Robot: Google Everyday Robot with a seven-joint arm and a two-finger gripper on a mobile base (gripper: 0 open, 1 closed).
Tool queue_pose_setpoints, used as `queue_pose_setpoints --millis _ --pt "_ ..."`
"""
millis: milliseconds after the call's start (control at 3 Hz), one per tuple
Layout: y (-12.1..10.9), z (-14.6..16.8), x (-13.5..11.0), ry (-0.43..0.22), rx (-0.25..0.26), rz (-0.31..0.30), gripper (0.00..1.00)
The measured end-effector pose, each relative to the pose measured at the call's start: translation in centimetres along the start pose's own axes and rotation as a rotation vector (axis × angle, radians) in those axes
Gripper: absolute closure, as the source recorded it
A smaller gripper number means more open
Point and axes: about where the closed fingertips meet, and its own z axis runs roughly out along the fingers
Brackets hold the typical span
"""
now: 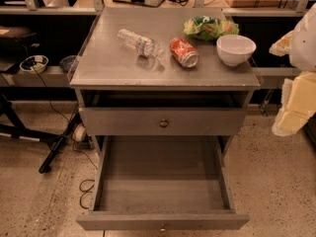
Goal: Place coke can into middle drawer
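Note:
The coke can [184, 52], red-orange with white lettering, lies on its side on the grey cabinet top [108, 68], right of centre. The middle drawer [163, 222], the lower of the two knobbed drawers, is pulled fully out towards me, and its bare floor shows nothing inside. The drawer above it [164, 122] is closed. My gripper [295, 95], white and pale yellow, hangs at the right edge of the view. It is off the cabinet's right side, well above the height of the top, apart from the can and holding nothing that I can see.
A clear plastic water bottle [139, 43] lies left of the can. A green chip bag [210, 27] and a white bowl [235, 48] sit at the back right of the top. Cables and a stand's legs [59, 142] are on the floor at the left.

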Motion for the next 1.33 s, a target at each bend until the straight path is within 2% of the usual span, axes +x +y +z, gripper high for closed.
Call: queue_pose_setpoints --millis 333,1000,1333 --pt "0.0 0.0 0.0 0.0 0.0 0.0 0.0" --pt "-0.9 -0.6 -0.7 -0.053 0.049 0.155 0.0" --pt "-2.4 0.5 0.2 -0.226 -0.002 0.224 0.0"
